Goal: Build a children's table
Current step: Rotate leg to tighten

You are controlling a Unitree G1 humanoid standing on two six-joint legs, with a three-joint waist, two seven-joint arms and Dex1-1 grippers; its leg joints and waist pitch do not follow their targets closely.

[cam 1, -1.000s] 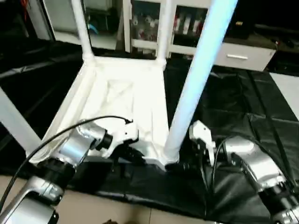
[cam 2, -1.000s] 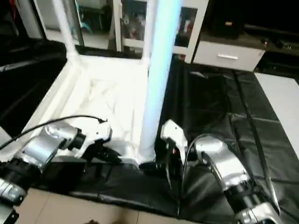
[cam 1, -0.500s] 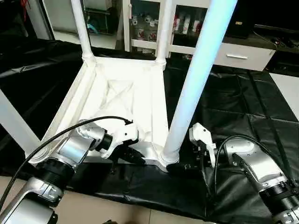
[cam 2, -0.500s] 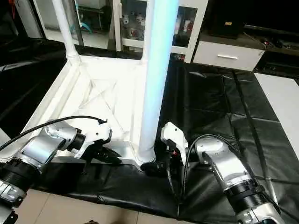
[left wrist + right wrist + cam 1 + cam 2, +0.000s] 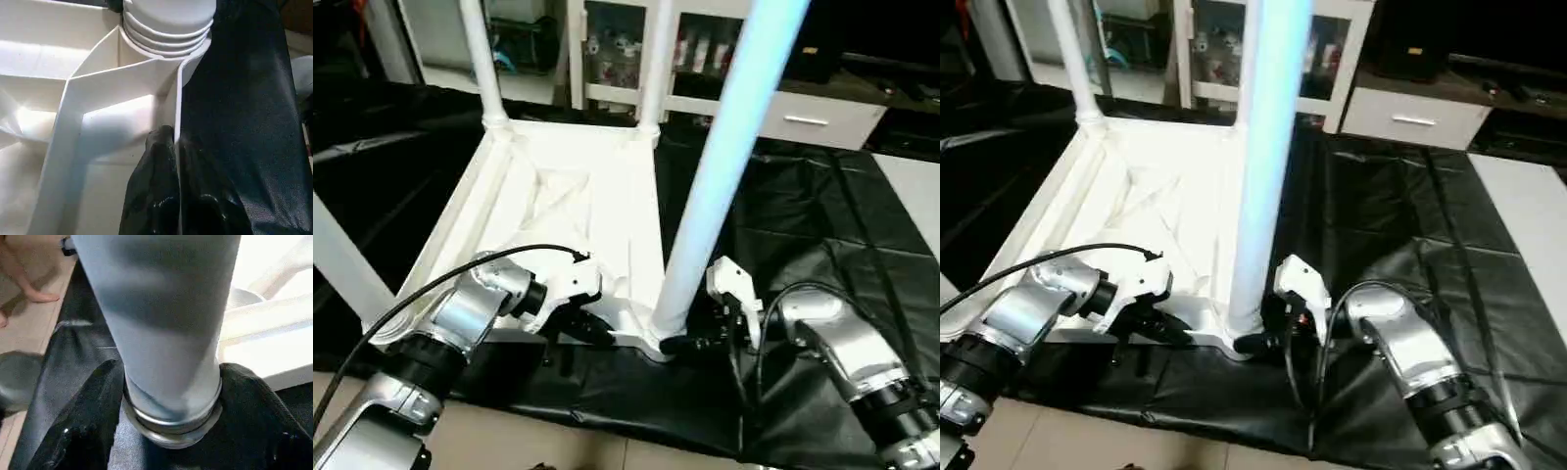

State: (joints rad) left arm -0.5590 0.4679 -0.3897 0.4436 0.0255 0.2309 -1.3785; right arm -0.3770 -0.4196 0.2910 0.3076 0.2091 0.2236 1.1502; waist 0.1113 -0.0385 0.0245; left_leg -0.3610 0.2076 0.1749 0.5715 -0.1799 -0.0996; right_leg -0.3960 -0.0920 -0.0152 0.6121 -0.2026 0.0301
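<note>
The white tabletop (image 5: 607, 196) lies upside down on the black mat, its X-ribs facing up. A white leg stands in each corner socket: far left (image 5: 481, 59), far right (image 5: 651, 59), near left (image 5: 342, 259) and near right (image 5: 715, 166). My left gripper (image 5: 578, 328) is shut on the tabletop's near rim (image 5: 178, 107), one black finger (image 5: 156, 196) on each side of the wall, just beside the near-right socket (image 5: 166, 29). My right gripper (image 5: 690, 343) is shut on the base of the near-right leg (image 5: 161, 323), its fingers (image 5: 83, 431) flanking the tube just above the socket.
The black mat (image 5: 803, 215) stretches away to the right and behind. A white glass-front cabinet (image 5: 607, 49) and a white drawer unit (image 5: 813, 117) stand at the back. Tan floor (image 5: 509, 441) runs along the mat's near edge. A person's bare foot (image 5: 29, 293) stands nearby.
The head views shift and wobble slightly. Both grippers keep the same hold, and the tabletop and legs stay where they were.
</note>
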